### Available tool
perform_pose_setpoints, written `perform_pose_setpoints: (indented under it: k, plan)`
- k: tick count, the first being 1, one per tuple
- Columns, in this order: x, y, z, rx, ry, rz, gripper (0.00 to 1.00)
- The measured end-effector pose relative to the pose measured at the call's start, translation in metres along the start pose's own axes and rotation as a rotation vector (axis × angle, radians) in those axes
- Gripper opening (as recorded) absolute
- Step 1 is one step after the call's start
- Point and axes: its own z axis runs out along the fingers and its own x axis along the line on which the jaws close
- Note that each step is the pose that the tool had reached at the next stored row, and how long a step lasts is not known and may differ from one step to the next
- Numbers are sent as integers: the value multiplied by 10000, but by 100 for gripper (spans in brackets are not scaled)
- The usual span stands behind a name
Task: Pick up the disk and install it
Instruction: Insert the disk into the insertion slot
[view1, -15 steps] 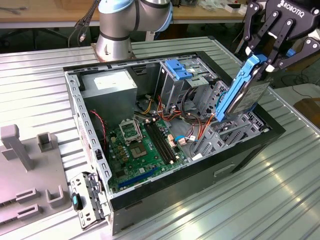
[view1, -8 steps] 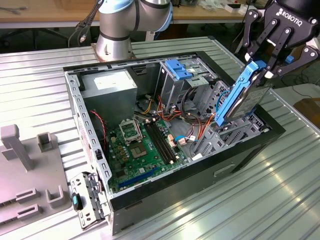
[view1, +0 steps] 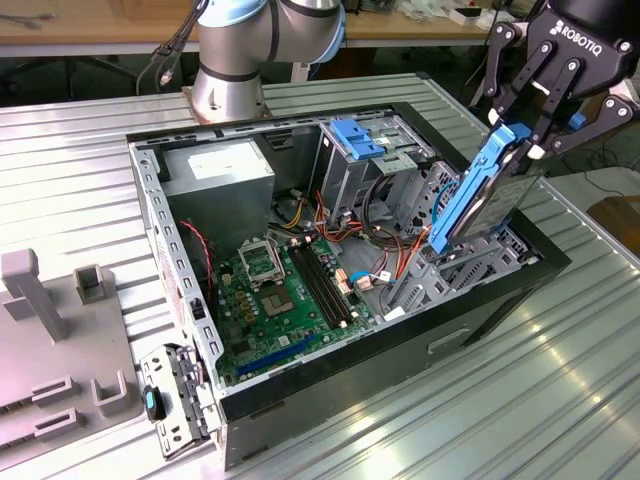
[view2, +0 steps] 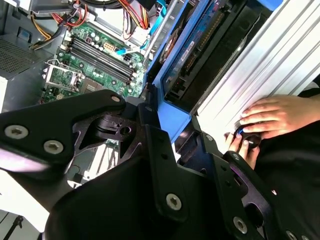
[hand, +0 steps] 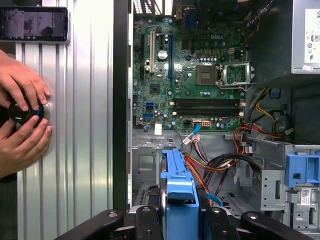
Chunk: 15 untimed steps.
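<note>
Past the power supply (view1: 218, 170) and motherboard (view1: 285, 295), the disk (view1: 498, 200) stands tilted over the drive bay (view1: 478, 262) at the exterior view's right, its top clenched in the claw (view1: 522, 138). Seating it well likely needs the blue frame (view1: 462, 205) square to the bay, clear of cables (view1: 385, 205).

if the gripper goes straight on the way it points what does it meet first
Likely the metal drive bay below, reached by the disk that the gripper holds; depth there is unclear.
</note>
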Motion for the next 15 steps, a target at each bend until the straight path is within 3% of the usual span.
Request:
perform_pose_setpoints:
  k: [4, 10, 15]
  plan:
    - [-48, -11, 46, 0, -1, -1, 37]
    - [-50, -14, 108, -8, 3, 355, 37]
    - [-51, -15, 153, -12, 2, 349, 37]
